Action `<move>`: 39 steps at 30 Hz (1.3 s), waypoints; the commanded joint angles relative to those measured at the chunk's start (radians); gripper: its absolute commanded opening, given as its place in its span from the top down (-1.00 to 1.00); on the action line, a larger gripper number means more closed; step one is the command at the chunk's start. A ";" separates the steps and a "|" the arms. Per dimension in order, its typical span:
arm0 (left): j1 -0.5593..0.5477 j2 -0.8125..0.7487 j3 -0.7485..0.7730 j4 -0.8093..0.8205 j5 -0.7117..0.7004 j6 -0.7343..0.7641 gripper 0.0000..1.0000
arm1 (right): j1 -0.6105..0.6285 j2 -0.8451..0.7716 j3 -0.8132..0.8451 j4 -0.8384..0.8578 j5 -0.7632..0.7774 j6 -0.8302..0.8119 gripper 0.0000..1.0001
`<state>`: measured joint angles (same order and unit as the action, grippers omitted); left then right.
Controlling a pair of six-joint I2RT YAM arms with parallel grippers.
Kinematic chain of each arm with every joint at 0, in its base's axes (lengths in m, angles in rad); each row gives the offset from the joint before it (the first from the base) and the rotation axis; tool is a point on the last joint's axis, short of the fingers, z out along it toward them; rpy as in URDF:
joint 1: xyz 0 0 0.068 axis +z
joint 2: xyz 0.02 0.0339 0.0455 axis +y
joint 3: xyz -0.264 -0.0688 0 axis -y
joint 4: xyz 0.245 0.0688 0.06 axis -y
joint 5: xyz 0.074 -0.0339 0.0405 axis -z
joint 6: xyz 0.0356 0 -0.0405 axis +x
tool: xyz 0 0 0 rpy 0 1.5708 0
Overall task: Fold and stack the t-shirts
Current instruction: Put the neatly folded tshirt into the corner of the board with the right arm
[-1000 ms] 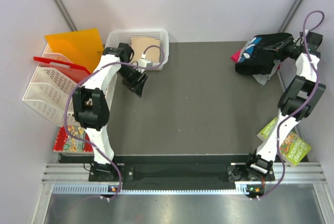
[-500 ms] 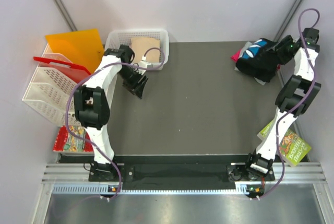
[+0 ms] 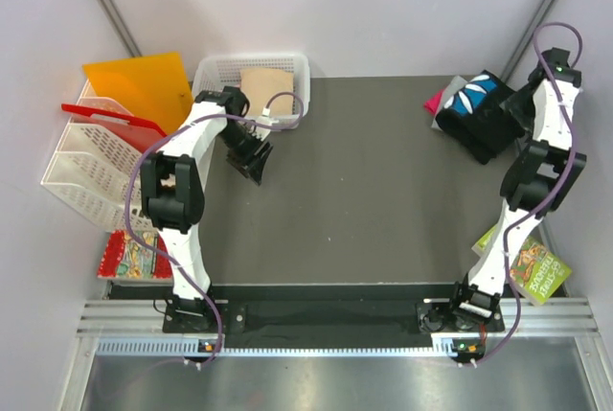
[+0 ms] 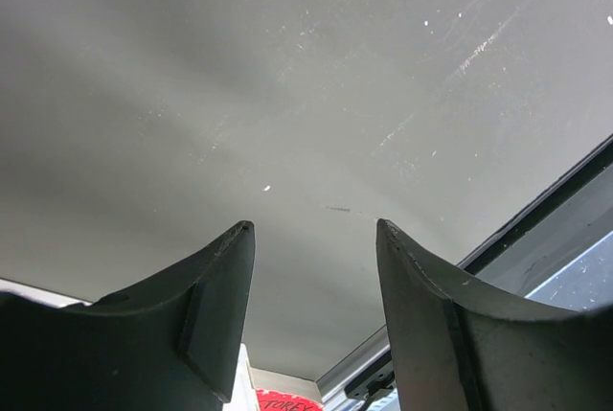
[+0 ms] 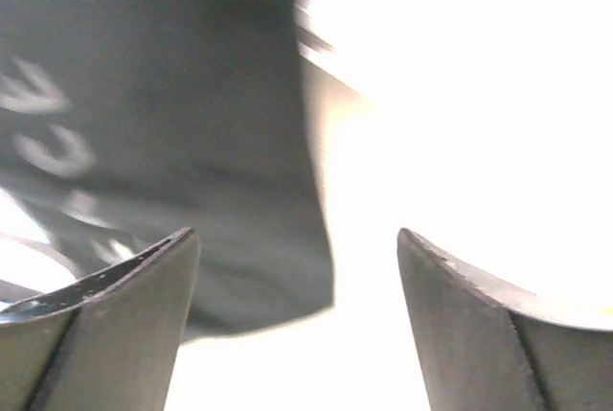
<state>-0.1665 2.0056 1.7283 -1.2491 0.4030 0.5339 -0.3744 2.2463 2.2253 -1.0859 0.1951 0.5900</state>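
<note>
Since both claws hang bare, step in hand: judged as the right arm parting from the pile at the table's (image 3: 364,200) far right corner.
Right gripper (image 3: 521,102): jaws spread wide with nothing between them, just beside the pile's right edge; in its wrist view dark cloth with pale lettering fills the upper left, blurred.
Left gripper (image 3: 251,158): jaws apart and unladen, low over bare table near the white basket (image 3: 218,74), well apart from the pile.
Black t-shirt (image 3: 487,128): folded, top of the pile, close to the table's right edge.
Pink t-shirt (image 3: 435,102): only a corner shows, poking out at the pile's left side from beneath the black one.
Long axis: the black bundle runs on a diagonal, from far-left to near-right, not square with the table edges.
Facing: blue-and-white print up, toward the far end.
Doing it well: keep the jaws wide until they are clear of the cloth, lift up before swinging away so no fold is snagged, and avoid nudging the pile rightward, off the edge.
Worth a check: whether the skew needs squaring.
</note>
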 commanded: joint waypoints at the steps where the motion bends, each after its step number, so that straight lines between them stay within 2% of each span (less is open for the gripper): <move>1: 0.004 -0.014 0.036 -0.010 0.016 0.018 -0.17 | 0.035 -0.214 -0.104 -0.063 0.173 0.086 -0.71; 3: 0.004 -0.022 0.034 -0.009 0.016 0.018 -0.17 | 0.055 -0.255 -0.124 -0.056 0.171 0.088 -0.75; 8: 0.005 -0.036 0.027 -0.007 0.007 0.014 -0.17 | 0.084 -0.292 -0.133 0.111 -0.074 0.002 -0.77; 11: 0.005 -0.042 0.028 -0.007 -0.004 0.009 -0.17 | 0.080 -0.213 -0.032 0.185 -0.190 -0.013 -0.76; 13: 0.005 -0.050 0.027 -0.007 -0.019 0.005 -0.17 | 0.071 -0.101 0.070 0.195 -0.279 0.001 -0.70; 16: 0.010 -0.071 0.016 0.005 -0.033 -0.003 -0.16 | 0.057 0.008 0.090 0.256 -0.370 0.039 -0.63; 22: 0.019 -0.110 -0.018 0.027 -0.067 -0.028 -0.15 | 0.054 0.099 -0.031 0.426 -0.441 0.036 -0.63; 27: 0.021 -0.110 -0.010 0.016 -0.085 -0.035 -0.16 | 0.046 0.197 0.046 0.336 -0.459 -0.007 -0.68; 32: 0.021 -0.097 0.034 0.007 -0.092 -0.052 -0.19 | 0.083 0.074 0.049 0.402 -0.505 -0.045 -0.73; 35: 0.021 -0.082 0.106 0.004 -0.089 -0.078 -0.32 | 0.126 -0.031 0.105 0.422 -0.545 -0.074 -0.79; 36: 0.021 -0.074 0.132 0.002 -0.087 -0.086 -0.44 | 0.138 -0.057 0.126 0.426 -0.560 -0.085 -0.84; 37: 0.021 -0.068 0.157 -0.001 -0.079 -0.107 -0.55 | 0.167 -0.088 0.125 0.434 -0.592 -0.091 -0.99; 38: 0.021 -0.055 0.210 -0.006 -0.073 -0.115 -0.65 | 0.183 -0.147 0.122 0.438 -0.600 -0.097 -0.99; 39: 0.021 -0.050 0.232 -0.007 -0.067 -0.121 -0.84 | 0.199 -0.181 0.073 0.452 -0.614 -0.104 -0.99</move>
<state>-0.1501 1.9411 1.8172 -1.2575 0.3122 0.4637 -0.2737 2.3337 2.2559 -0.7288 -0.3084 0.5411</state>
